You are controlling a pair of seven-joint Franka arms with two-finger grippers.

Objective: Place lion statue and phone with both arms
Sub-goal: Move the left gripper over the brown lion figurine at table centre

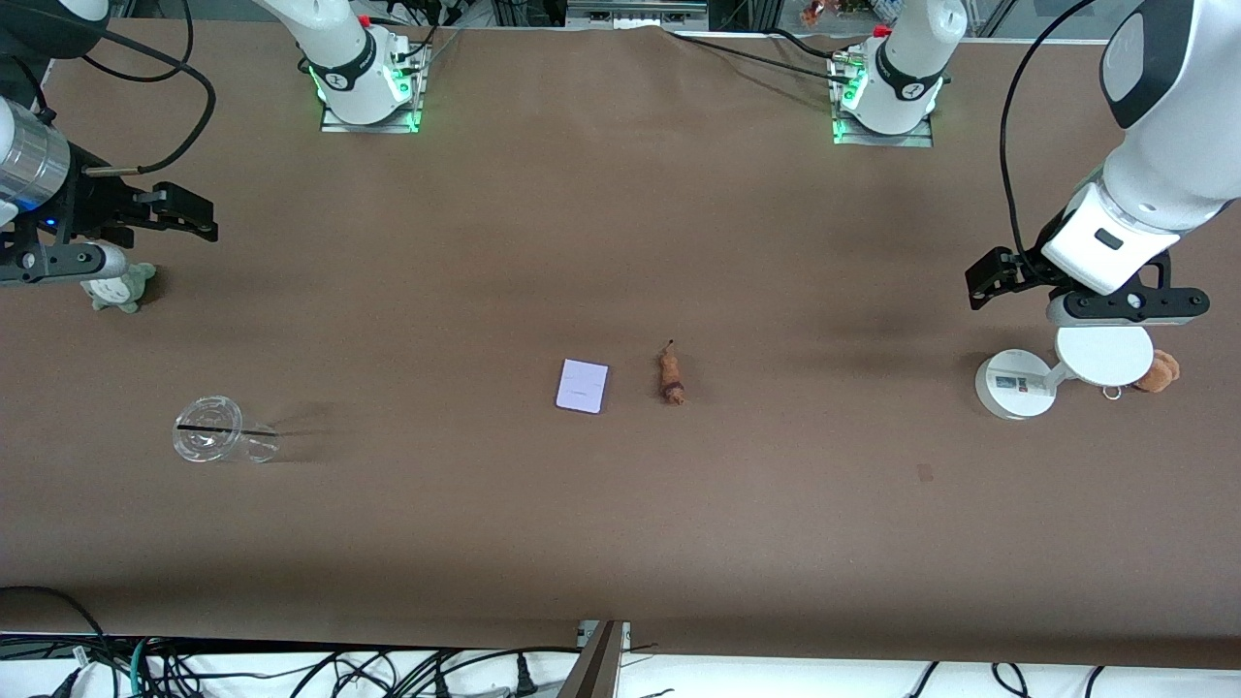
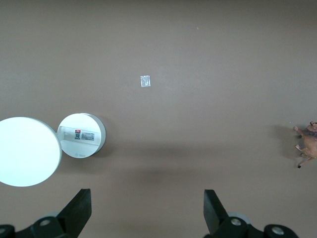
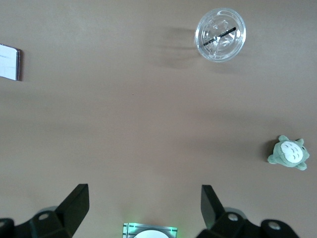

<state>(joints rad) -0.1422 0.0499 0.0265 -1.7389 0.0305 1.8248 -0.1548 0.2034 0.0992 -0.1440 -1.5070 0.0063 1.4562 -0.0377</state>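
Observation:
The phone (image 1: 583, 386), a flat pale lavender rectangle, lies mid-table, and an edge of it shows in the right wrist view (image 3: 10, 61). Beside it, toward the left arm's end, lies the small orange-brown lion statue (image 1: 670, 377), also seen in the left wrist view (image 2: 308, 144). My left gripper (image 1: 987, 278) hangs open and empty over the table by the white stand, its fingers wide apart (image 2: 147, 210). My right gripper (image 1: 189, 213) hangs open and empty over the right arm's end of the table (image 3: 143, 206). Neither gripper touches anything.
A white round-based stand (image 1: 1018, 385) (image 2: 81, 135) and a brown plush with a metal ring (image 1: 1156, 371) sit under the left arm. A clear plastic cup (image 1: 211, 428) (image 3: 220, 34) and a grey-green plush (image 1: 121, 289) (image 3: 290, 153) sit at the right arm's end.

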